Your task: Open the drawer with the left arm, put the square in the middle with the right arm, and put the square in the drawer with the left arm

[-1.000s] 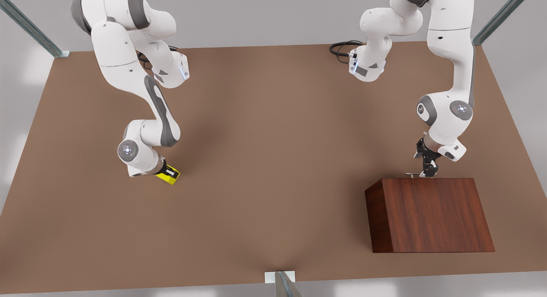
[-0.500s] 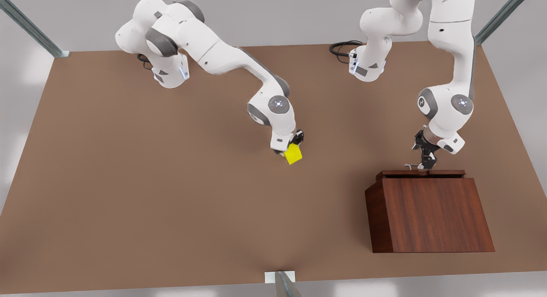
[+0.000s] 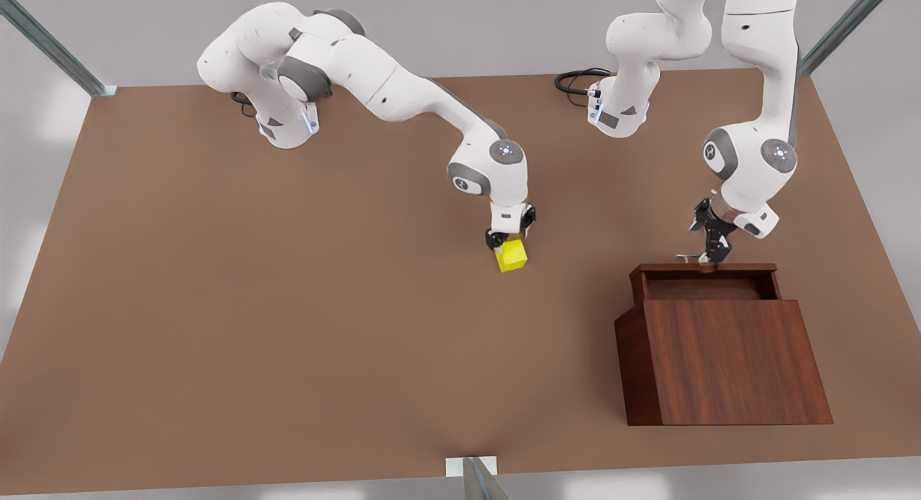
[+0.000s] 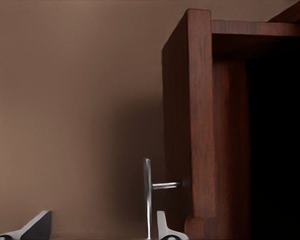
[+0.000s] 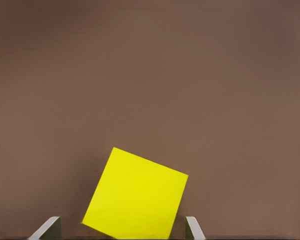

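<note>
The cabinet (image 3: 734,363) and its drawer (image 3: 705,278) are dark reddish-brown wood, grained, with a soft satin sheen. The handle (image 4: 148,197) is slim polished metal. The square (image 3: 512,256) looks like smooth, matt yellow plastic. The bench (image 3: 288,327) is plain matt brown.

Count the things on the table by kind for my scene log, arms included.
Robot arms: 2, the right end effector at the cube, the left end effector at the drawer handle
Yellow cubes: 1
Wooden cabinets with an open drawer: 1
Black cables: 2
Total: 6
</note>
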Controlling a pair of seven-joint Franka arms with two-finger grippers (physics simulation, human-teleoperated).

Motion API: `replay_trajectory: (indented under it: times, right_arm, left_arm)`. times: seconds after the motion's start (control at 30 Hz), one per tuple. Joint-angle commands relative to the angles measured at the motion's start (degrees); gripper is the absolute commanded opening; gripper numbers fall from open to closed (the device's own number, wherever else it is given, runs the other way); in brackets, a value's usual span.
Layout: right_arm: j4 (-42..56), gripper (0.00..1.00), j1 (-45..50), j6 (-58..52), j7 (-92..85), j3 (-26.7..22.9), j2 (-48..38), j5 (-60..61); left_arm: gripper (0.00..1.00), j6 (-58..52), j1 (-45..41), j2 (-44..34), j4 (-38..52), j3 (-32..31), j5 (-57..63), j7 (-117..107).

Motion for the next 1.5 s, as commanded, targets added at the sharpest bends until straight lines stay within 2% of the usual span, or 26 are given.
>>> replay_trajectory:
  times: [0.0,0.13,0.17,0.23,0.27,0.3,0.33,0.37,0.4,0.43,0.47,0.5,0.57,0.63,0.67,0.77,0.93,1.0,1.07,1.3,1.47]
  right_arm:
    - [-1.05,1.0,-0.38,0.0,-0.02,0.0,-1.56,0.0]
    - [-17.65,1.0,-6.79,-0.18,-3.1,0.18,-19.66,0.0]
    - [-18.98,1.0,-13.29,-10.27,-3.27,0.18,-25.38,0.0]
    - [-19.86,1.0,-26.9,-20.73,-7.91,0.26,-32.49,0.79]
    - [-19.51,1.0,-35.43,-27.58,-16.08,-0.43,-35.92,7.97]
    - [-18.72,1.0,-40.62,-31.63,-20.48,-1.14,-37.6,10.28]
    - [-16.87,1.0,-42.92,-35.86,-27.08,-6.14,-38.48,10.37]
    - [-11.62,1.0,-45.47,-44.71,-36.57,-7.65,-36.65,9.32]
    - [-5.7,1.0,-47.14,-49.05,-37.46,-7.47,-33.47,8.88]
    - [-6.06,1.0,-50.82,-46.78,-36.67,-6.94,-34.44,9.05]
    - [-12.74,1.0,-53.03,-39.99,-36.76,-5.8,-39.27,9.14]
    - [-11.08,1.0,-52.86,-41.75,-36.85,-5.89,-38.75,8.7]
    - [-10.72,1.0,-53.73,-44.29,-37.2,-6.33,-37.61,8.79]
    - [-9.67,1.0,-53.56,-43.95,-36.67,-6.15,-35.67,8.26]
    - [-8.88,1.0,-55.05,-44.04,-36.67,-6.94,-36.29,9.58]
    - [-6.06,1.0,-56.02,-46.23,-36.76,-7.56,-36.46,11.08]
    - [-5.89,1.0,-56.02,-45.62,-36.76,-7.56,-36.64,11.08]
    - [-5.8,1.0,-56.37,-44.83,-36.76,-7.91,-36.46,11.25]
    - [-5.09,1.0,-56.46,-44.57,-36.76,-8.08,-36.11,11.43]
    - [-3.95,1.0,-56.37,-44.48,-36.76,-8.08,-34.0,11.34]
    - [-3.95,1.0,-57.6,-44.48,-36.67,-8.08,-34.18,12.22]
  left_arm:
    - [1.0,0.0,0.01,-0.13,-0.19,0.0,0.03,-0.05]
    - [1.0,-0.44,-0.07,-1.89,-2.48,0.0,0.03,-0.05]
    - [1.0,-0.62,-0.07,-2.5,-2.92,0.0,0.03,-0.05]
    - [1.0,-1.14,-0.08,-4.08,-4.06,0.0,0.03,0.04]
    - [1.0,-1.23,-0.08,-4.87,-4.94,0.0,0.03,0.04]
    - [1.0,-1.32,-0.08,-5.58,-5.46,0.0,0.03,-0.05]
    - [1.0,-1.32,-0.08,-7.25,-6.96,0.0,0.11,0.12]
    - [1.0,-2.81,-0.08,-8.83,-7.4,0.0,0.2,0.21]
    - [1.0,-5.27,-0.16,-10.94,-7.4,0.09,0.55,0.47]
    - [1.0,-8.52,-0.16,-13.92,-7.4,0.09,1.95,0.74]
    - [1.0,-13.44,-0.51,-18.32,-7.05,0.09,8.98,0.91]
    - [1.0,-14.42,-0.78,-19.47,-5.74,0.09,12.24,3.8]
    - [1.0,-15.29,-3.32,-16.31,1.46,0.0,12.33,18.36]
    - [1.0,-15.47,-8.07,-8.75,9.55,-0.62,12.07,34.74]
    - [1.0,-19.24,-10.44,-5.15,15.35,-0.62,11.98,39.58]
    - [1.0,-32.25,-10.89,7.25,35.22,-9.75,11.45,41.08]
    - [1.0,-38.14,-10.8,16.92,45.77,-22.06,9.52,41.52]
    - [1.0,-38.41,-10.89,18.59,46.12,-26.63,9.52,55.3]
    - [1.0,-38.41,-11.32,19.99,46.12,-28.39,9.61,60.42]
    - [1.0,-31.73,-18.88,25.53,46.12,-28.74,12.59,75.7]
    - [1.0,-28.48,-21.61,26.24,44.28,-28.92,13.38,91.26]
